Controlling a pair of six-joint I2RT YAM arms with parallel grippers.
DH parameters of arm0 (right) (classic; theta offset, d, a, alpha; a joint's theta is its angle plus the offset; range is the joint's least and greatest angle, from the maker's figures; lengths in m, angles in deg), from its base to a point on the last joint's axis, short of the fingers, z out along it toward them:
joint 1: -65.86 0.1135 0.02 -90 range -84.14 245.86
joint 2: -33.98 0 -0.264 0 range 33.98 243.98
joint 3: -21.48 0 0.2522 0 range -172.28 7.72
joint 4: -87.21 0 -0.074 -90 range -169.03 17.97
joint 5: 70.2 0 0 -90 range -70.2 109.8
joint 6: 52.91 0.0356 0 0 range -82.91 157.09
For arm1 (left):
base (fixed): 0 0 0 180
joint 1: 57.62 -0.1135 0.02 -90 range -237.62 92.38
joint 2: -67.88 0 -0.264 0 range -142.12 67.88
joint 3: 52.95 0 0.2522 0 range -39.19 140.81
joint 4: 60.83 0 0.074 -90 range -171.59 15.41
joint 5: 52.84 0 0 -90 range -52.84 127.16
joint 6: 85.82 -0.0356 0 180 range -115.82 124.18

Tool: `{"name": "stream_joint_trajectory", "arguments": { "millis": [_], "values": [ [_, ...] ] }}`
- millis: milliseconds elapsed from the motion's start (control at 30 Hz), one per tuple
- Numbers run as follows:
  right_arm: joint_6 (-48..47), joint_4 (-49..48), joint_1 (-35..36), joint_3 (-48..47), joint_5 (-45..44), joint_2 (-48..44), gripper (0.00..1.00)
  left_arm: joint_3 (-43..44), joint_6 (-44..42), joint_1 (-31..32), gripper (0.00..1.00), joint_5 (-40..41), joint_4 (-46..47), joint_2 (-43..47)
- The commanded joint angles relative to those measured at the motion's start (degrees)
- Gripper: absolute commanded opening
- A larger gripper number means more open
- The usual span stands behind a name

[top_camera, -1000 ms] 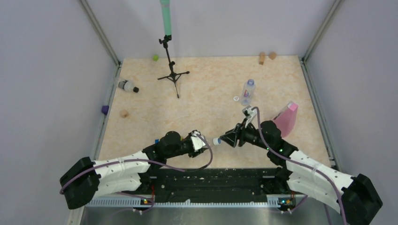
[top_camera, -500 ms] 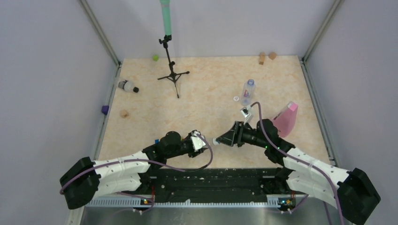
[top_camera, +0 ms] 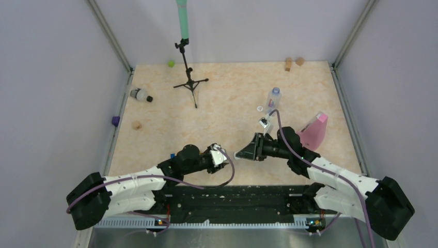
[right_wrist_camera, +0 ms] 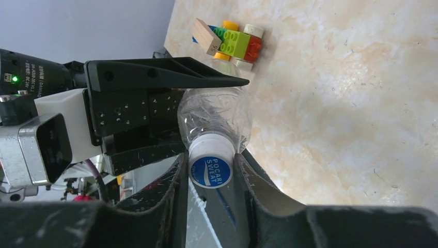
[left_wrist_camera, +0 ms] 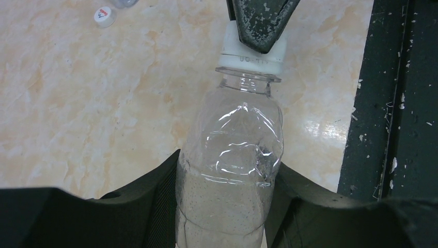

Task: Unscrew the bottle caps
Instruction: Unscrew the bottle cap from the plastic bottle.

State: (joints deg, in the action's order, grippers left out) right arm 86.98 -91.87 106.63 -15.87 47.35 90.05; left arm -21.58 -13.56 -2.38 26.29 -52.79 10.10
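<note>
A small clear bottle [left_wrist_camera: 230,155] lies level above the table's near edge, with my left gripper [left_wrist_camera: 227,173] shut on its body. Its cap [right_wrist_camera: 210,164] is white with a blue printed top. My right gripper [right_wrist_camera: 210,161] is shut on that cap, one finger on each side. From above, the left gripper [top_camera: 223,156] and right gripper [top_camera: 241,154] face each other, and the bottle between them is mostly hidden. A second bottle [top_camera: 271,102] with a blue cap [top_camera: 276,91] stands farther back. A third bottle [top_camera: 137,94] with a black cap [top_camera: 150,98] lies at the left edge.
A loose white cap [top_camera: 260,108] lies beside the standing bottle. A pink wedge [top_camera: 315,130] sits behind my right arm. A black tripod [top_camera: 189,82] stands at the back. Small blocks lie near the walls: green [top_camera: 170,63], tan [top_camera: 288,64], purple [top_camera: 115,121].
My right gripper has moved left onto the held bottle's cap, and its jaws have come together on it. The left gripper and bottle have stayed in place.
</note>
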Motion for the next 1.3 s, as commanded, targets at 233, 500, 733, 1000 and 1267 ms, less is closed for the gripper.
{"name": "stream_joint_trajectory", "arguments": {
  "millis": [233,500,733,1000,1267],
  "values": [
    [-10.2,9.1,0.4,-6.8,2.3,3.4,0.26,2.2,0.1,0.3,0.0,-0.5,2.9,-0.2],
    [-11.6,11.1,0.4,-7.9,0.2,4.0,0.38,2.4,0.2,0.3,0.0,-0.5,1.9,-0.4],
    [-12.0,12.6,0.5,-9.2,-1.1,4.1,0.39,3.0,0.1,0.3,0.0,-0.7,1.3,-1.1],
    [-13.9,19.5,0.9,-11.7,-3.8,3.9,0.41,4.1,0.2,0.3,0.0,-0.7,0.3,-2.1],
    [-13.9,20.6,1.8,-12.8,-5.0,4.3,0.47,4.8,0.3,0.3,0.0,-0.7,-0.2,-3.1]
  ]
}}
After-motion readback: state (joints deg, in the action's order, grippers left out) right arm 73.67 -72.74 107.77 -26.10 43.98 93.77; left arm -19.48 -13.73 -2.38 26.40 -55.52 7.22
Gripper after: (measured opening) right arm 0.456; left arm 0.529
